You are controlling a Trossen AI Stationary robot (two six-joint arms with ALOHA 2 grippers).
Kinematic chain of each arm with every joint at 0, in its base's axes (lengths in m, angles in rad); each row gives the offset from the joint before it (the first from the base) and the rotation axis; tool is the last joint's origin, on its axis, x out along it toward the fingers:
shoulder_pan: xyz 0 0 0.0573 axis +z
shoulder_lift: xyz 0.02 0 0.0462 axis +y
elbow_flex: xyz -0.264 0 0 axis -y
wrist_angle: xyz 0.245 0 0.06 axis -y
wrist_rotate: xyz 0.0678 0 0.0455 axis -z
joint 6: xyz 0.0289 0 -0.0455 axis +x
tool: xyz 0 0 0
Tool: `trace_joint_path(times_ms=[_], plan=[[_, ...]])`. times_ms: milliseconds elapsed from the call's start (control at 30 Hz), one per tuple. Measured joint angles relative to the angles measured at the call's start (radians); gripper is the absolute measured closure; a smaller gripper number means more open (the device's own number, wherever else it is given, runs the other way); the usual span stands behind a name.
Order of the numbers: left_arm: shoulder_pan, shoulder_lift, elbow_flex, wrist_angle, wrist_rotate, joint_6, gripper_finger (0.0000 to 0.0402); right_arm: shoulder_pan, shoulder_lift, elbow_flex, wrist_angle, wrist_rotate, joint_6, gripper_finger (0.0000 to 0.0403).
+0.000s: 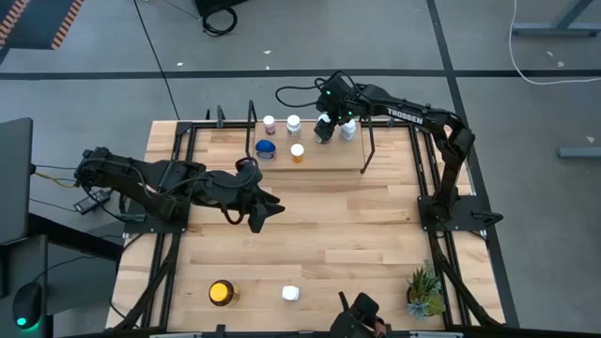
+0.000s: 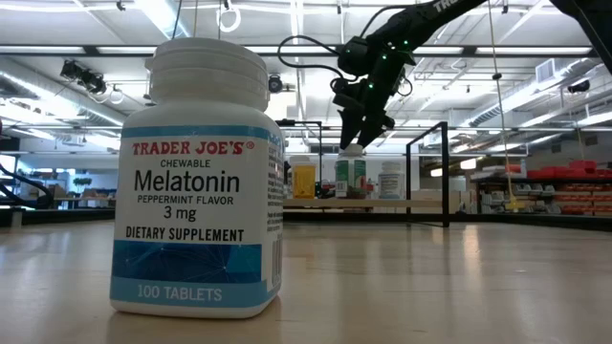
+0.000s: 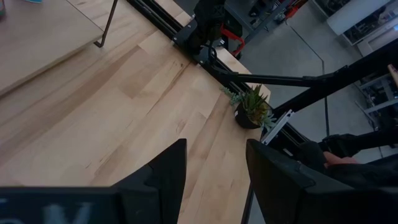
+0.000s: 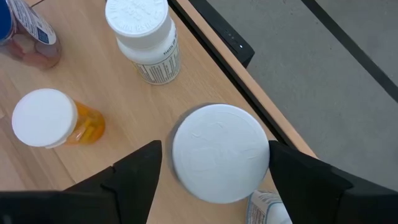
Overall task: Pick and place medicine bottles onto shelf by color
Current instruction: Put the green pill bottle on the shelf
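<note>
The shelf (image 1: pixel 324 160) stands at the table's far edge. On it stand two white-capped bottles (image 1: pixel 269 123) (image 1: pixel 293 123), a blue-lidded bottle (image 1: pixel 266 149), a small orange bottle (image 1: pixel 297 151) and a white bottle (image 1: pixel 348 130). My right gripper (image 4: pixel 214 155) points down over another white-capped bottle (image 4: pixel 219 152), which stands on the shelf board (image 2: pixel 351 177). Its fingers stand apart on either side of the cap. My left gripper (image 1: pixel 263 211) is open and empty over the table's middle left. An amber-yellow bottle (image 1: pixel 222 293) and a white melatonin bottle (image 1: pixel 290 294) stand near the front edge. My right gripper comes at the bottle's white cap (image 4: pixel 258 140) from above, one finger on each side. One finger (image 4: pixel 292 177) meets the cap's rim in the wrist view. A thin strip of wood shows between the cap and the other finger (image 4: pixel 134 171). I cannot tell whether it touches.
A small green potted plant (image 1: pixel 424 289) stands at the near right corner. The shelf's black uprights (image 1: pixel 366 150) rise beside the right gripper. Bare wood lies between the shelf and the front bottles. A dark object (image 1: pixel 362 317) sits at the near edge.
</note>
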Motion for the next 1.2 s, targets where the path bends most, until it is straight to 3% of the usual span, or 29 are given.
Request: trace_joint_path(times_ms=[467, 1200], plan=[[0.0, 0.0, 0.0, 0.0, 0.0, -0.019, 0.023, 0.0, 0.0, 0.0, 0.041, 0.0, 0.024, 0.0157], [0.0, 0.0, 0.0, 0.0, 0.0, -0.019, 0.023, 0.0, 0.0, 0.0, 0.051, 0.0, 0.025, 0.0139]])
